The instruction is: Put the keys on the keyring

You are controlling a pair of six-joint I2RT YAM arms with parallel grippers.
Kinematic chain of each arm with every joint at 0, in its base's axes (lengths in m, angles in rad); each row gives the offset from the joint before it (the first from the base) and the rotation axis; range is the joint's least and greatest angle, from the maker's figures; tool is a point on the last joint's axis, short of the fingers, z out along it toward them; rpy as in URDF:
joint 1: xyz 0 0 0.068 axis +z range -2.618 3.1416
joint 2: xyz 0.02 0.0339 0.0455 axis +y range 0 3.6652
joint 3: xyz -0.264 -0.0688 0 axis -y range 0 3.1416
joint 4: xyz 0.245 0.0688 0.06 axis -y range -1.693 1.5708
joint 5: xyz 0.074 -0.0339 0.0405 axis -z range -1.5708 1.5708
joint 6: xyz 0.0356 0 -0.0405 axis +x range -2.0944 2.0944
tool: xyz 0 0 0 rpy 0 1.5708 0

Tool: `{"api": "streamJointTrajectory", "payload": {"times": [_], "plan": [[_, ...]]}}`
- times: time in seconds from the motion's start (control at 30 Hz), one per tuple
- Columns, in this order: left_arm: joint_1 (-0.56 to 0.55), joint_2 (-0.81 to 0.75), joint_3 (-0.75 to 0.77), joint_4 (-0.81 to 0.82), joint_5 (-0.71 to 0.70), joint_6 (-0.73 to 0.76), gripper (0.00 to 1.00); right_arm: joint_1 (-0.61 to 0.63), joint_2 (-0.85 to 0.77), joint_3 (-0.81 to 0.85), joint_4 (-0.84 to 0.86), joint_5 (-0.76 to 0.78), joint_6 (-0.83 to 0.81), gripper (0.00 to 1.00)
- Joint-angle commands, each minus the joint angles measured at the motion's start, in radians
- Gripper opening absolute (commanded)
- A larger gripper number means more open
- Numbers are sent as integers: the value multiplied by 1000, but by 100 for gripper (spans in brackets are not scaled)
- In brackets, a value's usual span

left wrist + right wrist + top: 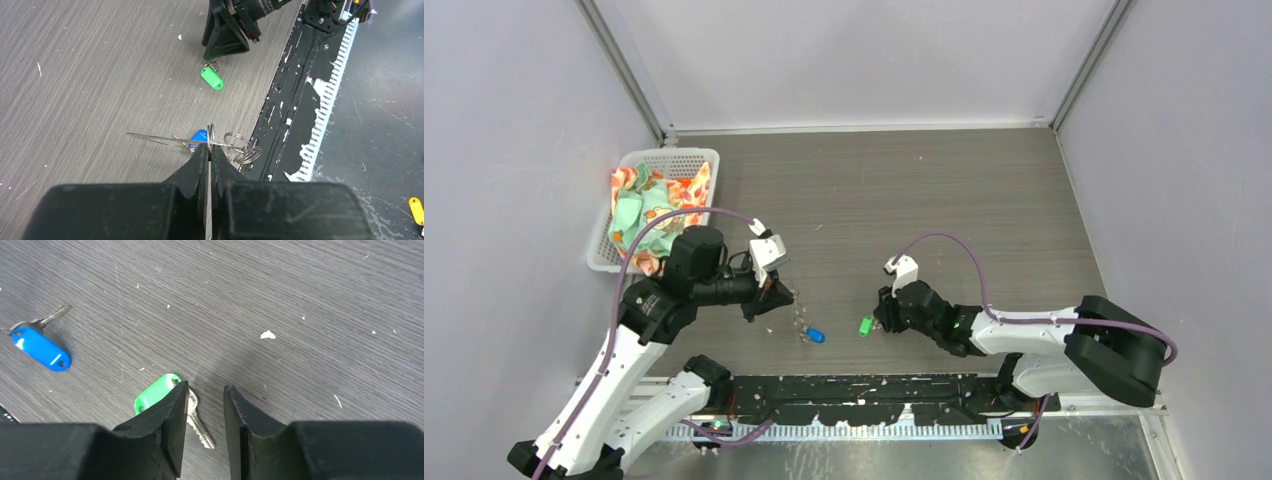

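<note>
The left gripper (210,150) is clamped shut on the keyring (165,139) wire, presenting the loop for threading. The blue-tagged key (40,347) lies just beside it; whether it is strung cannot be told. The right gripper (205,388) stands narrowly parted astride the green-tagged key (157,392), which lies flat on the table (944,200), unheld. The black rail (290,100) runs near. The cloth-filled basket (682,153) sits well apart.

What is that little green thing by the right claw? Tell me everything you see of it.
It is the green key: a small silver metal key with a glossy, rounded green plastic tag on its head. It lies flat on the grey wood-grain table, held by nothing. The right gripper stands over it, jaws apart, the blade showing in the gap beside one finger; whether that finger touches it is unclear.
</note>
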State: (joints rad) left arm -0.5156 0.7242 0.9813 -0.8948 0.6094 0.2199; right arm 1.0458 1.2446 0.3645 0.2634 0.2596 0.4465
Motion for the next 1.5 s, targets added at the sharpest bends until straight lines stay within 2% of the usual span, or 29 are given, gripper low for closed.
{"api": "streamJointTrajectory", "payload": {"times": [0.0,0.13,0.33,0.5,0.63,0.87,1.23,1.33,1.47], "plan": [[3,-2,47,28,3,-15,1,-35,53,24,87,-115,-34,36],[3,3,49,23,-2,-11,1,-36,93,26,115,-185,-26,38],[3,6,45,29,1,-16,0,-39,75,16,103,-162,-4,51],[3,11,45,34,-1,-26,0,-56,33,9,70,-130,-4,51],[3,6,44,28,-3,-28,1,-54,-10,3,59,-201,-31,53],[3,10,42,32,-5,-39,1,-36,29,70,-43,-199,-122,55],[3,0,42,19,-23,-35,0,8,148,146,-59,-113,-163,55],[3,0,42,16,-26,-35,0,7,152,152,-62,-97,-167,50],[3,-3,42,13,-29,-36,1,8,145,151,-77,-88,-169,37]]}}
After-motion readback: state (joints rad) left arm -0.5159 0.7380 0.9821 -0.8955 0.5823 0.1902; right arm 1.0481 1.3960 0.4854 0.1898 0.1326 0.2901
